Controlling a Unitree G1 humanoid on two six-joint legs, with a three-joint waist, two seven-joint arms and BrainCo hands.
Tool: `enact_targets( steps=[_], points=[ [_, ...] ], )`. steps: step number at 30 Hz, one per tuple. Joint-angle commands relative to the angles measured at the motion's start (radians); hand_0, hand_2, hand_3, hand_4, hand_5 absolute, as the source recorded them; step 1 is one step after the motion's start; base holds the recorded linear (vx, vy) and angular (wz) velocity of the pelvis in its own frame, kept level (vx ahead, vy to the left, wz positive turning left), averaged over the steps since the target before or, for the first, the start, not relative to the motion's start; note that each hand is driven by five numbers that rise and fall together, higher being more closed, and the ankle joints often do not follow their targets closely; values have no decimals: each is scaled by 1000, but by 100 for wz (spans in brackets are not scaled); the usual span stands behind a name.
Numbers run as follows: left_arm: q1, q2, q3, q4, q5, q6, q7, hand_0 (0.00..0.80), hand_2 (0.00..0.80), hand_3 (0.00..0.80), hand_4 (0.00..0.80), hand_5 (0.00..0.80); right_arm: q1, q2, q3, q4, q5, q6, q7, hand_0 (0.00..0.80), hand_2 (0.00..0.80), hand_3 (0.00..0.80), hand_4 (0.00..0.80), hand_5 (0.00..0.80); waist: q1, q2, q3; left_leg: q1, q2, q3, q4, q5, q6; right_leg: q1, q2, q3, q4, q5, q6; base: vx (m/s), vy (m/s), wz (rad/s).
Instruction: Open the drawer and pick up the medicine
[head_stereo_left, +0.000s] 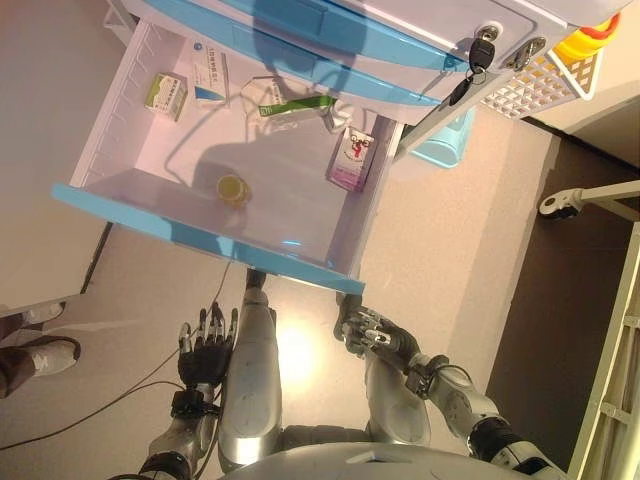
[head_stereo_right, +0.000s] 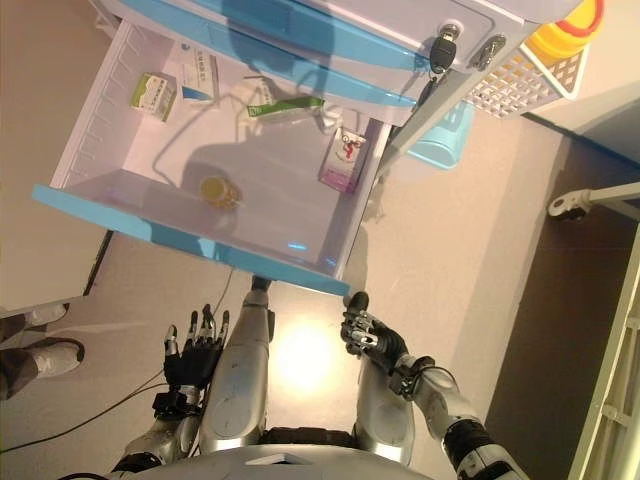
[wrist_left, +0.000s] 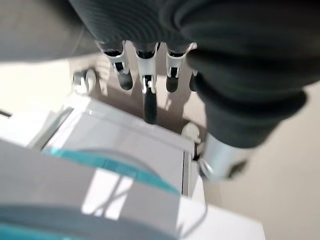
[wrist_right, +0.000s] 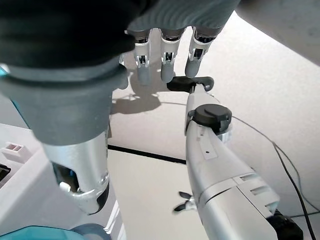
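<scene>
The drawer (head_stereo_left: 200, 240) with a blue front stands pulled out of the white cabinet. Inside lie a small yellow bottle (head_stereo_left: 232, 188), a pink box (head_stereo_left: 350, 158), a green and white box (head_stereo_left: 165, 95), a white and blue box (head_stereo_left: 209, 72) and a long green and white box (head_stereo_left: 295, 110). My left hand (head_stereo_left: 205, 345) hangs low before the drawer, fingers (wrist_left: 149, 100) straight, empty. My right hand (head_stereo_left: 375, 335) is just below the drawer's front right corner, apart from it, fingers (wrist_right: 167, 65) relaxed and a little bent, holding nothing.
Keys (head_stereo_left: 478, 55) hang from a lock on the cabinet front. A white basket (head_stereo_left: 545, 85) with a yellow item (head_stereo_left: 590, 40) hangs at its right side, above a light blue bin (head_stereo_left: 445, 145). A person's shoes (head_stereo_left: 35, 345) stand at left. A caster wheel (head_stereo_left: 560, 203) is at right.
</scene>
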Motion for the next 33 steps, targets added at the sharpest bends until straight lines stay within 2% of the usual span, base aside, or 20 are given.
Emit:
enact_targets(
  steps=[1,2,4,6,8,10,11,14,17,19,22,27,33],
  points=[
    [42,-24,7,1,166,2,193,0,0,0,0,0,115,-15,-12,-45,-55,-116,-106,0,0,0,0,0,-12,-5,-18,8,-75,59,110,-118,96,23,49,-13,-98,117,-38,21,59,3],
    [40,-18,16,13,209,-1,260,0,0,0,0,0,117,-25,-24,-83,-44,-147,-138,0,0,0,0,0,-14,-5,-18,11,-75,57,113,-118,96,26,46,-12,-95,117,-37,30,53,2],
    [54,-8,38,32,257,-15,306,0,0,0,0,0,132,-55,-47,-176,-50,-196,-193,0,0,0,0,0,-21,-7,-18,20,-72,57,120,-122,94,39,42,-7,-95,116,-34,63,48,2],
    [95,2,62,36,293,-41,327,0,0,0,0,0,168,-116,-77,-322,-95,-263,-282,0,0,0,0,0,-27,-10,-18,44,-66,62,110,-123,94,63,40,-1,-107,119,-30,72,38,3],
    [126,5,71,36,301,-42,312,0,0,0,0,0,188,-159,-109,-433,-148,-297,-335,0,0,0,0,0,-30,-12,-18,56,-63,64,101,-122,95,74,38,4,-116,123,-23,39,22,6],
    [161,8,80,36,329,-61,290,0,0,0,0,0,211,-210,-160,-570,-230,-352,-394,0,0,0,0,0,-32,-16,-18,70,-59,68,90,-123,97,86,36,9,-128,127,-15,31,30,8],
    [178,8,82,34,340,-76,286,0,0,0,0,0,216,-244,-198,-668,-331,-382,-457,0,0,0,0,0,-34,-19,-19,78,-58,72,83,-123,98,92,34,12,-135,131,-9,22,40,8],
    [199,10,94,32,381,-106,290,0,0,0,0,0,200,-323,-288,-844,-541,-412,-577,0,0,0,0,0,-36,-23,-19,84,-54,80,81,-130,100,99,29,20,-144,134,3,6,53,5],
    [209,11,104,26,427,-134,305,0,0,0,0,0,150,-433,-362,-1004,-733,-364,-664,0,0,0,0,0,-30,-24,-19,86,-50,87,82,-137,103,107,24,24,-150,134,12,-3,56,-3],
    [215,20,106,29,463,-150,299,0,0,0,0,0,104,-504,-388,-1087,-766,-313,-664,0,0,0,0,0,-21,-25,-19,88,-49,89,84,-142,105,117,21,24,-158,135,17,7,30,3],
    [219,35,111,36,519,-185,285,0,0,0,0,0,24,-570,-396,-1184,-812,-285,-644,0,0,0,0,0,-2,-34,-19,84,-45,90,90,-152,106,134,20,22,-176,139,26,3,-18,5],
    [196,66,97,48,597,-232,289,0,0,0,0,0,-132,-606,-347,-1266,-750,-222,-543,0,0,0,0,0,28,-52,-19,80,-40,82,83,-149,106,162,23,11,-208,153,34,9,-38,7],
    [173,102,63,47,675,-304,309,0,0,0,0,0,-299,-596,-208,-1294,-690,-116,-437,0,0,0,0,0,79,-68,-18,66,-40,66,73,-149,102,181,26,-9,-237,163,44,6,-52,10]
  ],
)
